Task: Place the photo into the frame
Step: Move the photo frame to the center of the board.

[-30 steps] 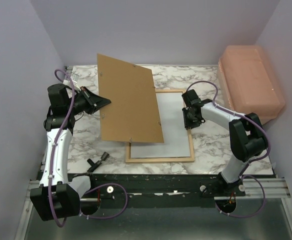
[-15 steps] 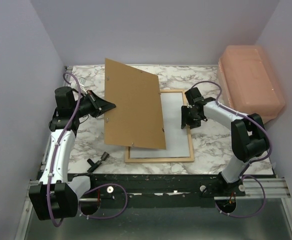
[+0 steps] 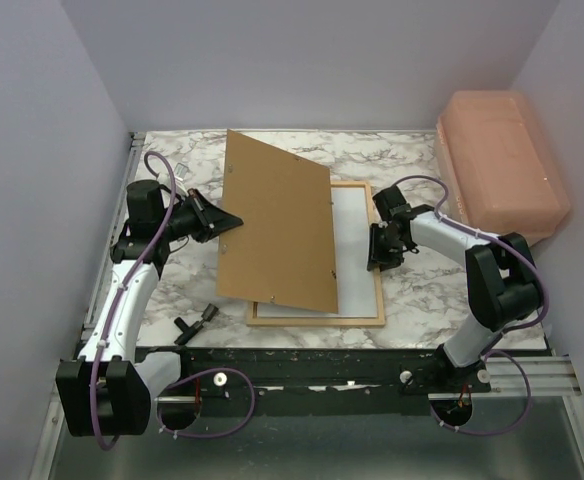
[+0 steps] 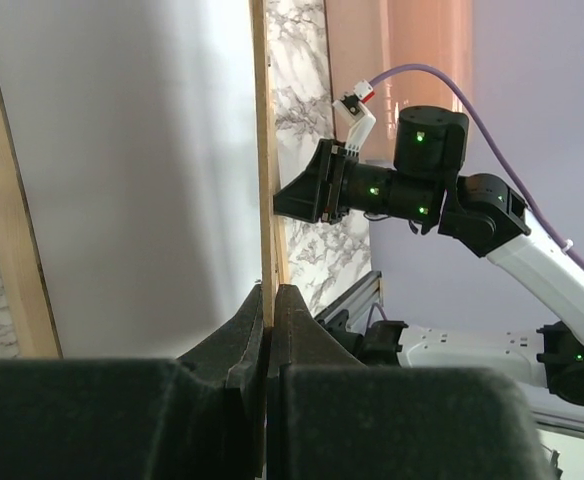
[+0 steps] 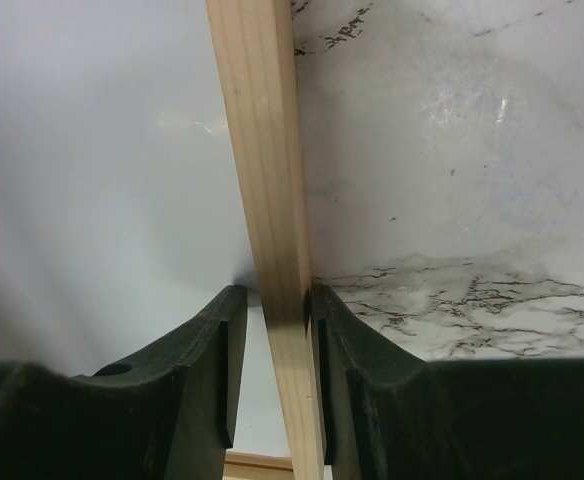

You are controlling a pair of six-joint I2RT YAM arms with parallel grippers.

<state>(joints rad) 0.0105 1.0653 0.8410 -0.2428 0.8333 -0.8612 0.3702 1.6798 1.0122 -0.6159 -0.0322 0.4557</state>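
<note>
The frame (image 3: 381, 295) of light wood lies flat on the marble table. In it lies the photo (image 3: 356, 250), white side up. A brown backing board (image 3: 277, 225) hangs tilted above the frame's left half and hides that part of the photo. My left gripper (image 3: 234, 220) is shut on the board's left edge, and its jaws (image 4: 270, 295) are pressed onto that thin edge. My right gripper (image 3: 374, 256) straddles the frame's right rail (image 5: 257, 120). It (image 5: 277, 295) is open: the right pad touches the rail and the left pad stands a little off it, over the photo (image 5: 92, 150).
A pink plastic box (image 3: 502, 165) stands at the back right, close to the right arm. A small black tool (image 3: 194, 322) lies near the table's front edge on the left. Purple walls close in the table on three sides.
The left arm has carried the board to the right, so it covers more of the photo. The right gripper has slid a little nearer along the right rail, and its jaws widened a little.
</note>
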